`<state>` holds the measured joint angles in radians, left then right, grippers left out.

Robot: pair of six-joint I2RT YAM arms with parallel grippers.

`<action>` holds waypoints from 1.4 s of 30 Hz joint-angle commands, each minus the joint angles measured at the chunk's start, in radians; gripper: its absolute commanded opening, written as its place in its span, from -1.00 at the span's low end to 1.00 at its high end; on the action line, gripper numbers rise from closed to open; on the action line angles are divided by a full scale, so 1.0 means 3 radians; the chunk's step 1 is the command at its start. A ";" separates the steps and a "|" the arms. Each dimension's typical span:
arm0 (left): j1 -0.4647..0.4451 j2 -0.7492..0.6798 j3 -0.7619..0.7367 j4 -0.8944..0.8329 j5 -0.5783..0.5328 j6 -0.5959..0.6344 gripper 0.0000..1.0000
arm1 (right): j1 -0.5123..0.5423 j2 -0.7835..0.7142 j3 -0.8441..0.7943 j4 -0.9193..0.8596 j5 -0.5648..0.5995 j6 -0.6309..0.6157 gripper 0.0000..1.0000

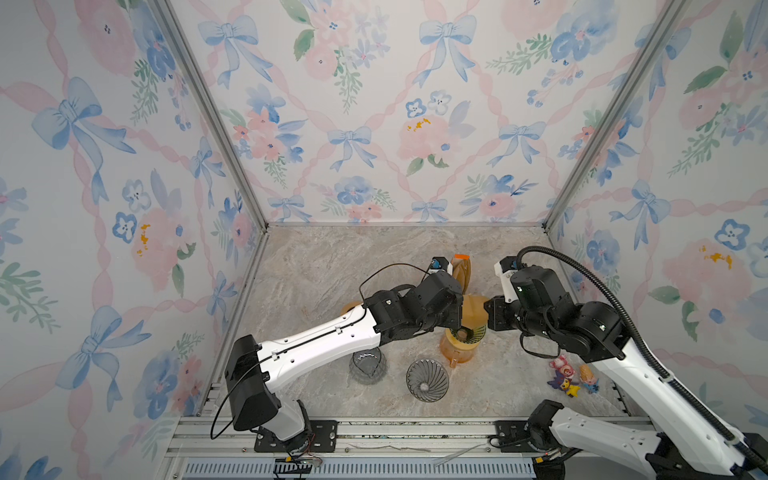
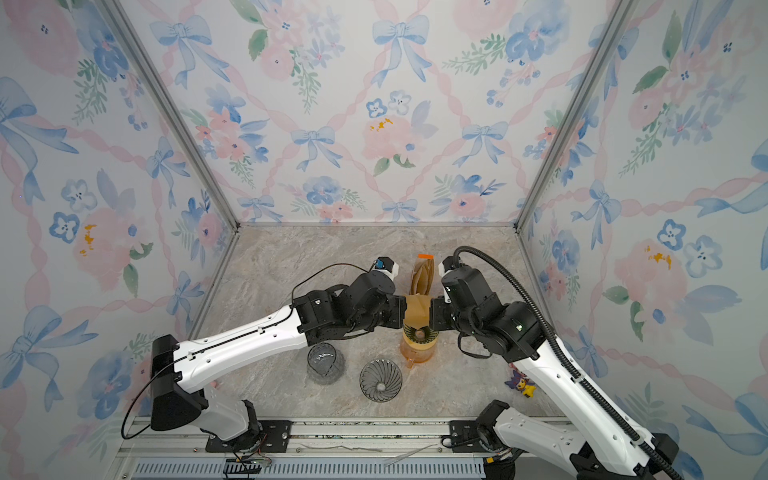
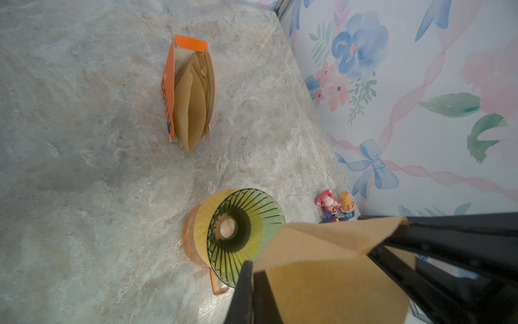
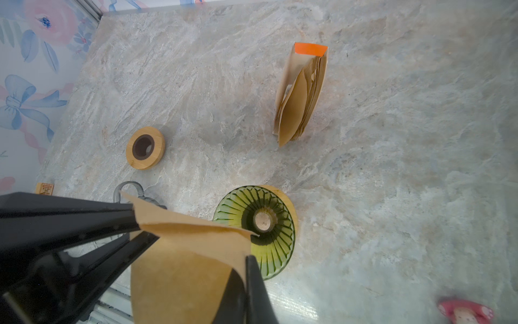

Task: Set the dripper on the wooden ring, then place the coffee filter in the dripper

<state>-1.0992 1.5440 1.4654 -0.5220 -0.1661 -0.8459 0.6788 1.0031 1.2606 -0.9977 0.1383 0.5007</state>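
Your left gripper (image 3: 250,266) and right gripper (image 4: 247,261) each pinch an opposite edge of the coffee filter (image 3: 322,269), which hangs between them; the green dripper (image 4: 280,244) sits just below.

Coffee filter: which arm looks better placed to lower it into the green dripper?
Left, only narrowly. Both the left gripper and right gripper are shut on the filter just above the dripper; in a top view the left sits slightly closer.

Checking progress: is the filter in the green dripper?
Out. The green dripper shows bare ribs and bottom hole; left gripper and right gripper hold the coffee filter above it.
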 commanded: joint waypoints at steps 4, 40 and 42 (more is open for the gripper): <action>0.0034 0.0230 0.0206 -0.0171 0.0194 0.0140 -1.00 | -0.0210 -0.0005 -0.0195 -0.0010 -0.0418 -0.0120 -0.87; 0.0184 0.0862 0.0494 -0.0280 0.0262 0.0222 -0.90 | -0.0633 0.0168 -0.0832 0.0477 -0.0731 -0.0217 -0.84; 0.0187 0.0861 0.0489 -0.0280 0.0272 0.0222 -0.86 | -0.0651 0.0162 -0.0864 0.0500 -0.0749 -0.0212 -0.84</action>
<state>-1.0527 1.7889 1.5867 -0.5941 -0.0883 -0.7933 0.4969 1.0496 1.0206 -0.8612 -0.0723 0.4484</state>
